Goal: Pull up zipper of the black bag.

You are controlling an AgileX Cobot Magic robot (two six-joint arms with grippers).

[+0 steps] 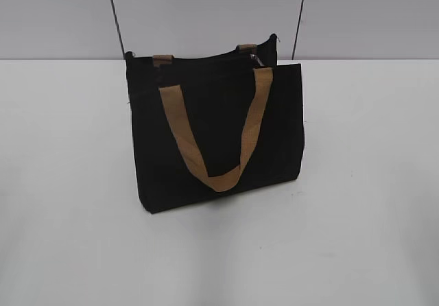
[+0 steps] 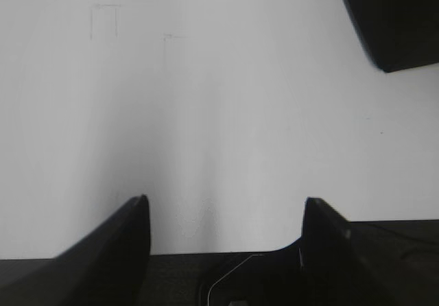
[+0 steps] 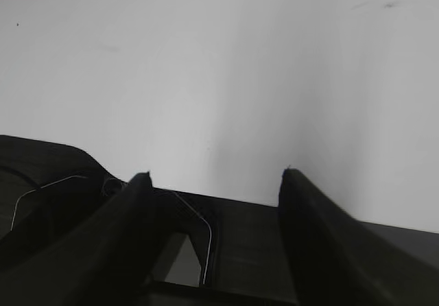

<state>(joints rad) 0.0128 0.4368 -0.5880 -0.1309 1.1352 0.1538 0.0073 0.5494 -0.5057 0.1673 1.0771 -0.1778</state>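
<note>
On the white table [image 1: 370, 182], upright black bag [image 1: 212, 141], tan handle [image 1: 218, 141] drooping, both hands released: left hand [image 2: 226, 213], right hand [image 3: 216, 182].

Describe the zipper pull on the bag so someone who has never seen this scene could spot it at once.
On the white table stands a single black bag. Follow its top edge to the right, just above where the front tan handle meets the bag. There sits the zipper pull, a small silvery metal glint, unlike the tan strap tabs beside it.
</note>
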